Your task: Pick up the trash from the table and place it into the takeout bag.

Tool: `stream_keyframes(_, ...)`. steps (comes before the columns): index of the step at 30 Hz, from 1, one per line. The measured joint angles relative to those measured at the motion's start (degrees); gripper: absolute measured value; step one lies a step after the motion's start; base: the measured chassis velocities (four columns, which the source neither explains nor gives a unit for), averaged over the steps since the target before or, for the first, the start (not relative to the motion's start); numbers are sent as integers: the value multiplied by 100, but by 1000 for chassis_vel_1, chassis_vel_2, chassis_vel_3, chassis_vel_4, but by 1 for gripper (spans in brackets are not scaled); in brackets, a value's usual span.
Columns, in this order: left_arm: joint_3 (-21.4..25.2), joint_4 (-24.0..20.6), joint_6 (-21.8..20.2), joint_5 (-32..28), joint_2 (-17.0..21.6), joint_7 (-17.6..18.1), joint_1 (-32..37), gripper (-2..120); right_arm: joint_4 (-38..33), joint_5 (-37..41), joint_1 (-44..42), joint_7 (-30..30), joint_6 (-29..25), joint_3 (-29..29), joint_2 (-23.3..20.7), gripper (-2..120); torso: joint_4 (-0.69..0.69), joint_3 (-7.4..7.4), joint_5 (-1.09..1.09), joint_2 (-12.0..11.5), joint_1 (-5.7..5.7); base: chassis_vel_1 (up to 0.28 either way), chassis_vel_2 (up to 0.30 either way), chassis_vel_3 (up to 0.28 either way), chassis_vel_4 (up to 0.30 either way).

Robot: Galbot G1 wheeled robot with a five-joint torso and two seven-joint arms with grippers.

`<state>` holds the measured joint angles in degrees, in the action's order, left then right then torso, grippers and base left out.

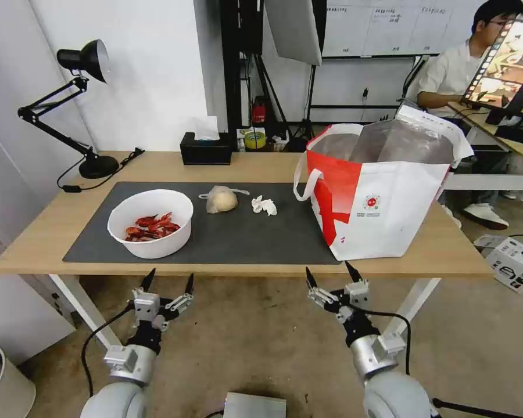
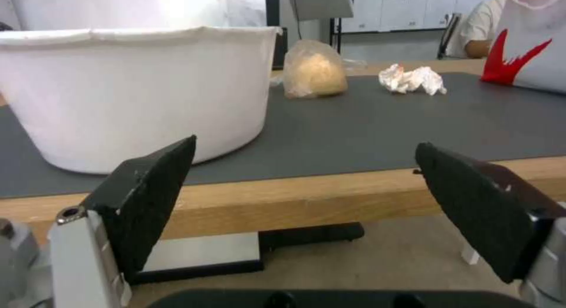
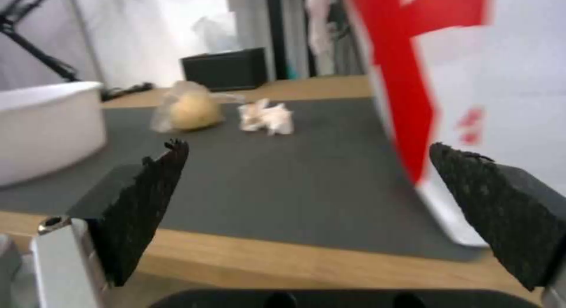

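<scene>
1. Below the tabletop's [image 1: 52,232] near edge: left gripper [image 1: 168,283] and right gripper [image 1: 330,271], both spread wide, holding nothing.
2. Just beyond the left gripper, on the grey mat [image 1: 226,232]: white bowl of crayfish shells [image 1: 151,223].
3. Mid-mat, toward the far edge: bagged bun [image 1: 221,200], crumpled tissue [image 1: 264,205] beside it.
4. Past the right gripper, at the mat's right end: takeout bag [image 1: 383,197], upright, mouth open.

Both arms rise from the bottom of the head frame, wrists angled upward. The left claw [image 1: 169,280] sits lower left, its black fingers [image 2: 147,197] spread wide apart. The right claw [image 1: 330,274] sits lower centre-right, fingers [image 3: 501,202] likewise spread, gripping nothing.
</scene>
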<state>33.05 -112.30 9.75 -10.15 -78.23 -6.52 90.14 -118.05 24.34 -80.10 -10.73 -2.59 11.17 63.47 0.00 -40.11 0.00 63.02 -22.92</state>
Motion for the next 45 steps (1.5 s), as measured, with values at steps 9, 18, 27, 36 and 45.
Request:
stream_keyframes(9, 31, -12, -24, 3, 6, 0, -17, 100, 528, 1017, 1472, -267, 573, -761, -114, 100, -1, 0, -1, 0, 0, 0, 0, 0, 0)
stream_keyframes(18, 236, -8, -24, 20, 16, -1, 69, 100, 1422, 1004, 2916, -847, 944, -1418, 137, 100, 0, 0, 0, 0, 0, 0, 0, 0, 0)
stream_keyframes(27, 387, 19, 19, 19, 19, -1, 106, 100, 2377, 755, 3731, -1295, 1155, -1912, 520, 100, 0, 0, 0, 0, 0, 0, 0, 0, 0)
stream_keyframes(36, 465, 19, 92, -3, 5, -3, 124, 100, 3580, 753, 4780, -1524, 1172, -2397, 942, 100, 0, 0, -1, -1, -1, 0, 0, 0, 0)
stream_keyframes(45, 472, 35, 154, -15, -46, -3, 102, 100, 4582, 970, 5393, -1561, 1145, -2786, 1264, 97, 0, 0, -1, 0, 0, 0, 0, 0, 0)
